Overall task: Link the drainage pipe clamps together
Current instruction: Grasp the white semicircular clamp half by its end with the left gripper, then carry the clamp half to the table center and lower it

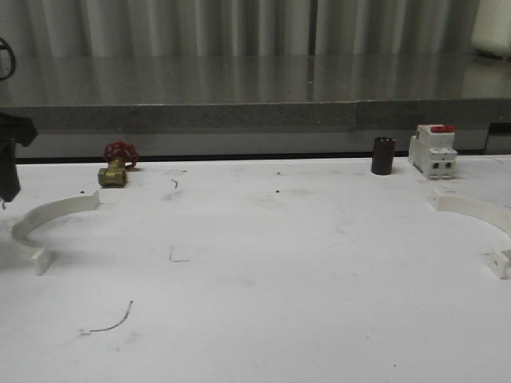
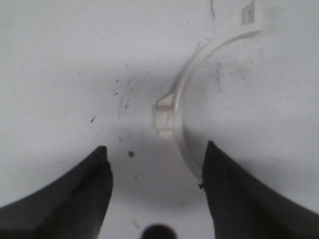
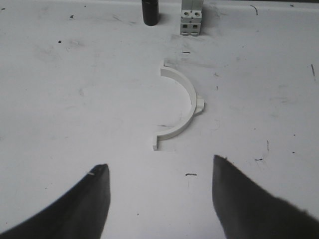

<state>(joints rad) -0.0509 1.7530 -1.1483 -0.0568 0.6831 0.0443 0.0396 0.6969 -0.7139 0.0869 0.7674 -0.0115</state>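
Observation:
Two white half-ring drainage pipe clamps lie flat on the white table. The left clamp (image 1: 36, 227) is at the table's left edge, its opening facing right. My left gripper (image 1: 8, 190) hangs just above its outer, left side. In the left wrist view this clamp (image 2: 185, 94) curves down to the right fingertip (image 2: 212, 159), and my left gripper (image 2: 155, 155) is open with bare table between the fingers. The right clamp (image 1: 479, 211) lies at the right edge. In the right wrist view that clamp (image 3: 188, 102) is ahead of my open, empty right gripper (image 3: 159, 172), clear of the fingers.
Along the back edge of the table (image 1: 263, 271) stand a brass valve with a red handwheel (image 1: 117, 166), a dark cylinder (image 1: 383, 155) and a white breaker with a red top (image 1: 433, 152). A thin dark scuff mark lies front left.

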